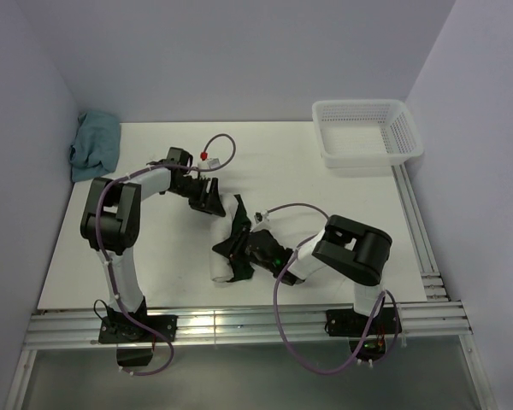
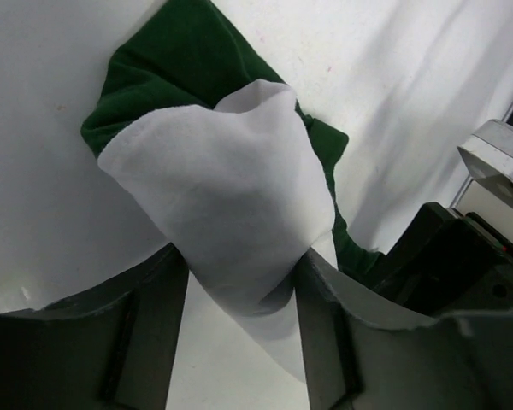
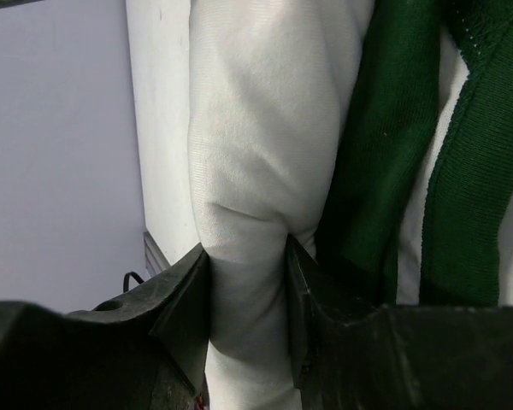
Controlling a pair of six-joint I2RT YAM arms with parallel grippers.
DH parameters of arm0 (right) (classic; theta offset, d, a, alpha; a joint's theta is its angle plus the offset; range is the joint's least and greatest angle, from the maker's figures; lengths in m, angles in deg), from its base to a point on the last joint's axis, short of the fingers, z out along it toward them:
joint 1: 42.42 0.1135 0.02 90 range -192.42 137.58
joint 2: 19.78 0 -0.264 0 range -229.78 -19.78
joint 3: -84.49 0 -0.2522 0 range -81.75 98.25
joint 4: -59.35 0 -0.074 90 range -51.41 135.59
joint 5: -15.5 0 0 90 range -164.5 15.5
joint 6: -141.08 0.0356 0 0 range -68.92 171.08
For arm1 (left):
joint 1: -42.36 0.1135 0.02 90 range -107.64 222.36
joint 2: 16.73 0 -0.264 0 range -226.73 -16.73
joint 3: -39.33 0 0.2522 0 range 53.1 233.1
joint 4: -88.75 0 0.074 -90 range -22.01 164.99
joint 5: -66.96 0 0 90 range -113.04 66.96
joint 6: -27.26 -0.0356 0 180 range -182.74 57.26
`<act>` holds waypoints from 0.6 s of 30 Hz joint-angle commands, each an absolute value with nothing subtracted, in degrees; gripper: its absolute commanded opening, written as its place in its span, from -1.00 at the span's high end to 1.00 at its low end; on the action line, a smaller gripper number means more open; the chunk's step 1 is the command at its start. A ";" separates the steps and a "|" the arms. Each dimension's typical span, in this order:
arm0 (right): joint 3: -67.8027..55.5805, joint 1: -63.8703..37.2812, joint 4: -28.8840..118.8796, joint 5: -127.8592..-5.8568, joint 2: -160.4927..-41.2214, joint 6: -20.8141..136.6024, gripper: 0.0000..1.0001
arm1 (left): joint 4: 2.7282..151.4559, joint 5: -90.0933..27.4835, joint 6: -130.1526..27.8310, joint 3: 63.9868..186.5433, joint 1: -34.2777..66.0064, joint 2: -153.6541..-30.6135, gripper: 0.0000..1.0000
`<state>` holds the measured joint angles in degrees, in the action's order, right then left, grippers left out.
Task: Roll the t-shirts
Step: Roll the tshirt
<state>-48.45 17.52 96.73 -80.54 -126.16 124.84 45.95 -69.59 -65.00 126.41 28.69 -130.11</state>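
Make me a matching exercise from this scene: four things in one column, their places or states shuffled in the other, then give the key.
Things:
1. t-shirt
2. teal-blue cloth
3. white mesh basket
4. right hand

Places or states:
A. at the far right corner of the table
B. bunched at the far left corner, against the wall
C. pinching the white roll between its fingers
D. rolled up mid-table, between the two arms

Pairs: 1-D, 2-B, 3-A, 4-C
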 commanded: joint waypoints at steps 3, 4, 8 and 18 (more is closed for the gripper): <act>-48.61 18.31 88.58 -76.34 -128.32 125.88 0.64 | 48.36 -58.83 -60.37 129.03 28.04 -131.25 0.26; -47.65 18.40 85.61 -76.78 -128.06 125.61 0.63 | 47.23 -58.12 -60.28 129.38 27.95 -131.16 0.35; -44.40 19.01 75.50 -79.33 -126.57 123.25 0.53 | 43.88 -48.05 -59.67 130.88 25.76 -130.29 0.87; -27.19 23.31 42.03 -90.22 -125.77 117.70 -0.07 | 37.46 -33.78 -58.87 133.69 18.55 -129.32 0.99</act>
<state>-30.46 20.73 62.30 -87.49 -124.72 121.05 37.54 -45.79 -58.77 133.06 19.77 -129.15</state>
